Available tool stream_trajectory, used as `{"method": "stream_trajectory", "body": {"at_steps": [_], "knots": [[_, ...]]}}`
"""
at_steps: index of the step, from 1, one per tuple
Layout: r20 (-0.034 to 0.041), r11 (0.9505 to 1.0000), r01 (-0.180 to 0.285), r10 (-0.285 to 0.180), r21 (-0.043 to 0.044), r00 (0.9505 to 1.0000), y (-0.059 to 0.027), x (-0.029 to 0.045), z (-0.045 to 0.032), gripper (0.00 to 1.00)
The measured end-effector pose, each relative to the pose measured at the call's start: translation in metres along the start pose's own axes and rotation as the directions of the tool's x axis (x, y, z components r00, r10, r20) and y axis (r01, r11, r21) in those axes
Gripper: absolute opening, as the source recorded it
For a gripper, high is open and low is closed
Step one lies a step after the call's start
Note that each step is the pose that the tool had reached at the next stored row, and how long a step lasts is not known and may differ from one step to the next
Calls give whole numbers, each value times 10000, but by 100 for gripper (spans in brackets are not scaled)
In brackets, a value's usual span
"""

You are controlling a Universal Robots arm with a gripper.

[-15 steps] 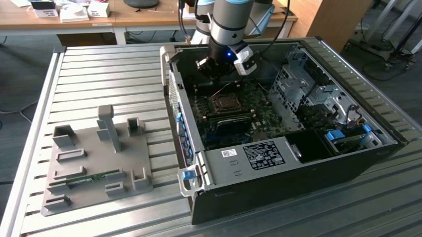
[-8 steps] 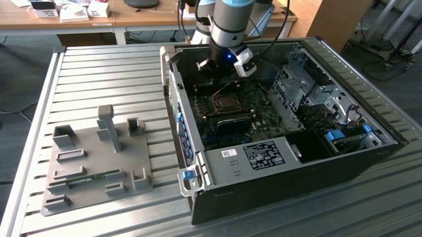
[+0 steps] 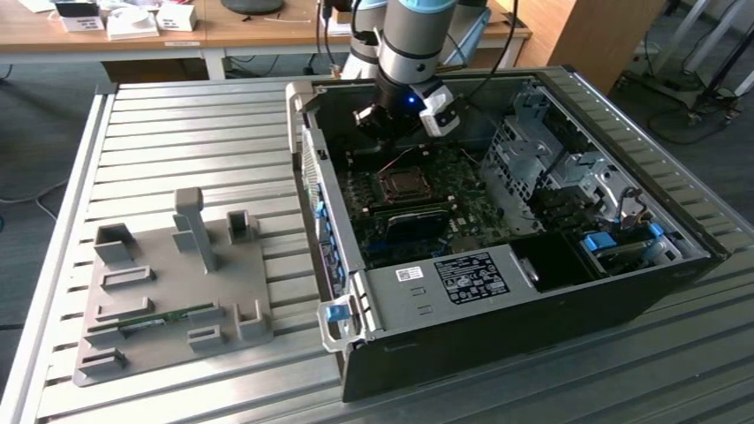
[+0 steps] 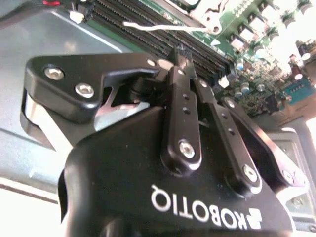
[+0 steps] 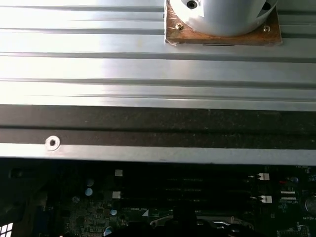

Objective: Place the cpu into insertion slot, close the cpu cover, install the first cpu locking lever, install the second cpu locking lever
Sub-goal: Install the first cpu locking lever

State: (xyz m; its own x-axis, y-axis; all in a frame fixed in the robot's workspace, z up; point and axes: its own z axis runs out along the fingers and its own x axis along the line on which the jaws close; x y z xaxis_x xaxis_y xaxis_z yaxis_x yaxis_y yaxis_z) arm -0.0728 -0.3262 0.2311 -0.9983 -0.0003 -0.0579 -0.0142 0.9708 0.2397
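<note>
Reading outward from the near wall of the computer case (image 3: 495, 336), we eventually meet the socket (image 3: 404, 183) on the board. Its cover (image 3: 382, 184) appears to lie flat on it, and we cannot tell whether the chip sits beneath. Beyond the socket and above it hangs the claw (image 4: 182, 53), its fingers (image 4: 180, 108) drawn together with nothing visibly pinched and its tips over the memory slots (image 4: 148, 32). We judge two hazards. A descent off-centre from the socket could strike those slots or the case wall beyond. A tilted chip could bend the socket's contacts.

Black screw-studded tool (image 4: 181, 57), silver-grey arm (image 3: 415, 35)
</note>
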Motion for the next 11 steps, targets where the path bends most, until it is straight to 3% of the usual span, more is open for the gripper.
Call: {"method": "stream_trajectory", "body": {"at_steps": [11], "knots": [[8,10000,-32,32,35,10000,4,-38,15,11]]}}
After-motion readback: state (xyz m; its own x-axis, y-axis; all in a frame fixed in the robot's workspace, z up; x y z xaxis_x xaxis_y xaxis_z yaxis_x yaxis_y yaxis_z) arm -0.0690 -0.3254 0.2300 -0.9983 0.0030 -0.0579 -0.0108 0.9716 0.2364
